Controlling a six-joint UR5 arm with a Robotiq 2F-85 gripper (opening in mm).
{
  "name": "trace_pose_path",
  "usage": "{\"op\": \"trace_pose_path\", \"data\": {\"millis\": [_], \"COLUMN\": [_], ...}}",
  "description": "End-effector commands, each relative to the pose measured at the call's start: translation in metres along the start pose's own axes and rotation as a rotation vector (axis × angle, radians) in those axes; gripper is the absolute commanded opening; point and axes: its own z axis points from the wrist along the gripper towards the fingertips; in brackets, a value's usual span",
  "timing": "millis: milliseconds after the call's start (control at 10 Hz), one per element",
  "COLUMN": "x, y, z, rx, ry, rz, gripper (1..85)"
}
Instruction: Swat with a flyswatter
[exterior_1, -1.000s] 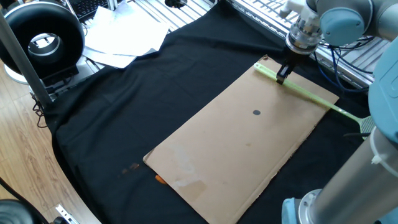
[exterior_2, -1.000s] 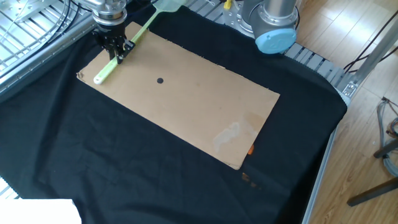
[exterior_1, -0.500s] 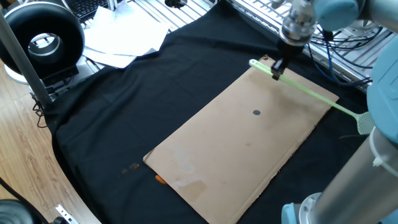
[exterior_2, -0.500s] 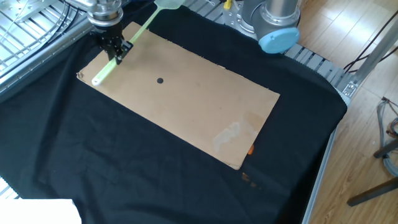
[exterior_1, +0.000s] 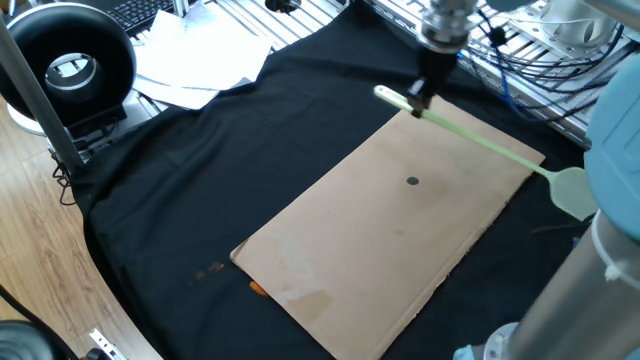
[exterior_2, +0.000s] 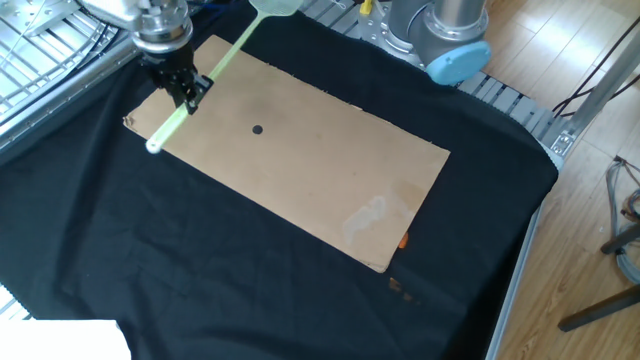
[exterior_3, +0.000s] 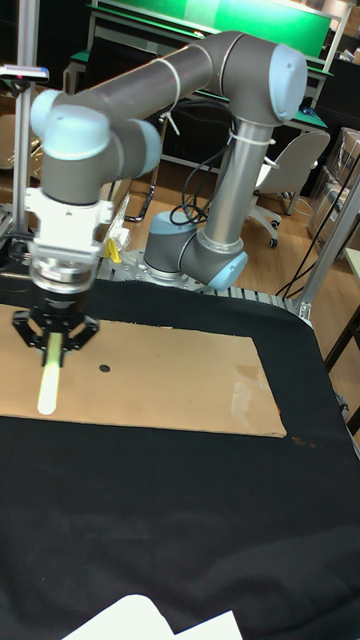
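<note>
The pale green flyswatter (exterior_1: 480, 142) hangs tilted above the far end of a brown cardboard sheet (exterior_1: 380, 240). My gripper (exterior_1: 420, 95) is shut on its thin handle near the free end. The mesh head (exterior_1: 575, 190) reaches past the sheet's right edge. From the other side, the gripper (exterior_2: 185, 95) holds the flyswatter (exterior_2: 220, 62) over the sheet's left corner, with the head (exterior_2: 275, 8) at the top edge. A small black dot (exterior_1: 413, 181) marks the cardboard. In the tall view the gripper (exterior_3: 53, 340) grips the handle (exterior_3: 48, 385) end-on.
Black cloth (exterior_1: 250, 170) covers the table. A black round lamp (exterior_1: 70, 60) and white papers (exterior_1: 200, 65) lie at the far left. Metal grating (exterior_2: 40, 40) and the arm's base (exterior_2: 440, 30) border the cloth. A small orange scrap (exterior_2: 403, 240) lies at the cardboard's edge.
The gripper has risen and shifted toward the cardboard's corner, carrying the flyswatter with it. The handle's free end now juts past the sheet's edge, and the head has lifted.
</note>
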Motion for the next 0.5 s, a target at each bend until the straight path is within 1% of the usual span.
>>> {"op": "trace_pose_path", "data": {"millis": [0, 100, 200, 300, 400], "x": [-0.041, -0.053, -0.059, -0.061, -0.061], "y": [0.049, 0.064, 0.078, 0.084, 0.084], "z": [-0.019, -0.022, -0.022, -0.019, -0.018], "rx": [-0.016, -0.012, 0.003, 0.000, 0.002], "ry": [-0.023, -0.035, -0.033, -0.038, -0.037], "rz": [0.024, 0.025, 0.035, 0.031, 0.023], "gripper": [1.3, 1.3, 1.3, 1.3, 1.3]}}
